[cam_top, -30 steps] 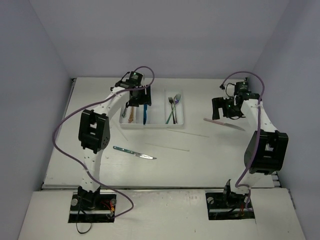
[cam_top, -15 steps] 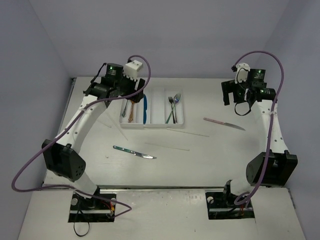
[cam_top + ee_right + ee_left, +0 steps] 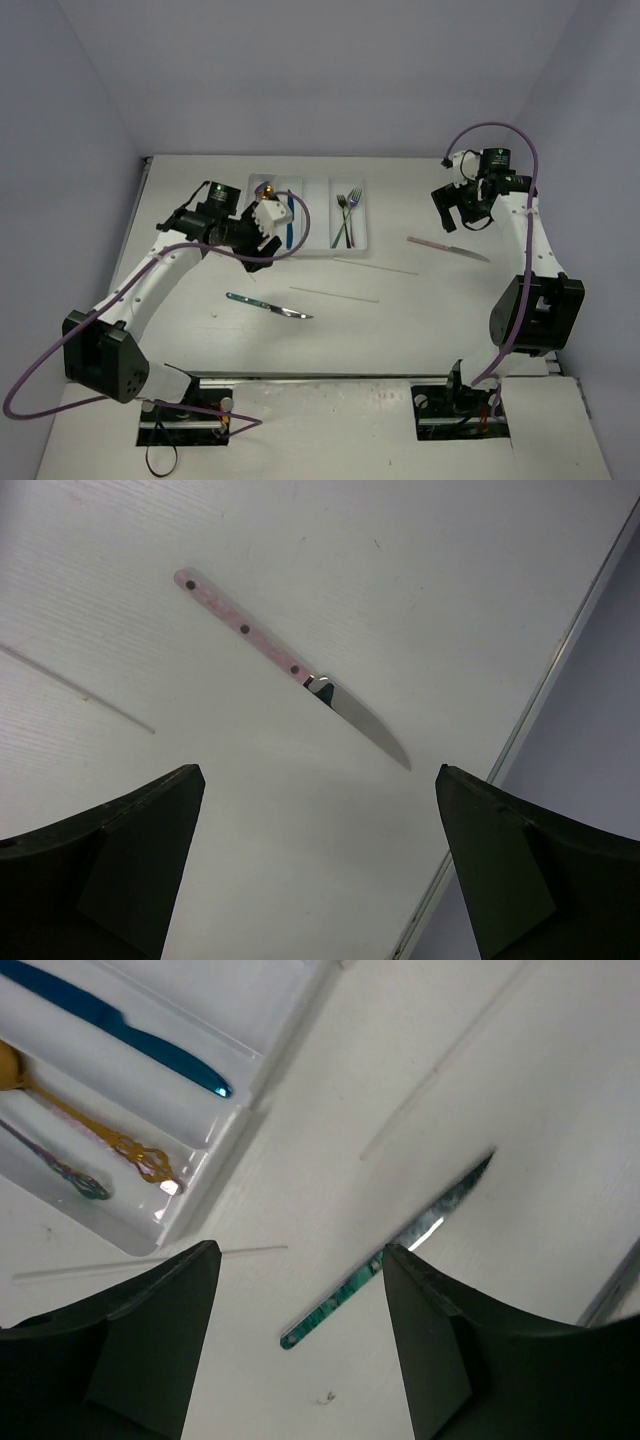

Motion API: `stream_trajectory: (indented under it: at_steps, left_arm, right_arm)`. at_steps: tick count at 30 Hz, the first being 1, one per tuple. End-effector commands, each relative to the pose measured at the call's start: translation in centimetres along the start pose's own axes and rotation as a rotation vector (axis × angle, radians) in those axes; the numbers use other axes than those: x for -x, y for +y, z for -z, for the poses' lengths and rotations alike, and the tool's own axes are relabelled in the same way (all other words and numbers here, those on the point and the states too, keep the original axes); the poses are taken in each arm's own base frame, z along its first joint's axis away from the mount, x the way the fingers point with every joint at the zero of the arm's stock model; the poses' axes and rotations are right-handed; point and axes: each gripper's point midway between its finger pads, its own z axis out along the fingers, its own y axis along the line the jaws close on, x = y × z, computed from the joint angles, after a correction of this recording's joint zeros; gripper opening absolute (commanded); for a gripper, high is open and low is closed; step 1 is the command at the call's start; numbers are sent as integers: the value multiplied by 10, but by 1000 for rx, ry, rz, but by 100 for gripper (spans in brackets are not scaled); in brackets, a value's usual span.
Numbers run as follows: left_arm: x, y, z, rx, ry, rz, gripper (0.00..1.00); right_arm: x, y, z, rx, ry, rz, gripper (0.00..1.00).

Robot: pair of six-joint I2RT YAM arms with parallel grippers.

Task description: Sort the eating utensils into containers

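Left wrist view: finds the green-handled knife (image 3: 345,1287) slanting 8-to-2 o'clock between the left gripper (image 3: 300,1252)'s spread, empty jaws.

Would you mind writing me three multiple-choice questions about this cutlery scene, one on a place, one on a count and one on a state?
1. Where does the pink-handled knife lie?
A. On the table, right of the tray.
B. Inside the tray.
C. Standing in a cup.

2. How many knives lie on the table outside the tray?
A. None.
B. Four.
C. Two.

3. How is the left claw?
A. Shut on a fork.
B. Open and empty.
C. Shut on a spoon.

Answers:
1 A, the top view shows it flat on the table beside the tray.
2 C, only the pink-handled knife and the green-handled knife lie there.
3 B, its wrist view shows a wide gap holding nothing.
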Motion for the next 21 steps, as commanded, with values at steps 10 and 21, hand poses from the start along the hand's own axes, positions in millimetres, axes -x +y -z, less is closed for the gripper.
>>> stream_trajectory:
  at_steps: [10, 21]
  left_arm:
    - [-121, -13, -34, -184, 428, -489, 57]
    - [-134, -4, -62, -233, 499, -552, 56]
  right_arm:
    - [-4, 6, 4, 14, 4, 11, 100]
    - [-12, 9, -3, 26, 38, 4, 100]
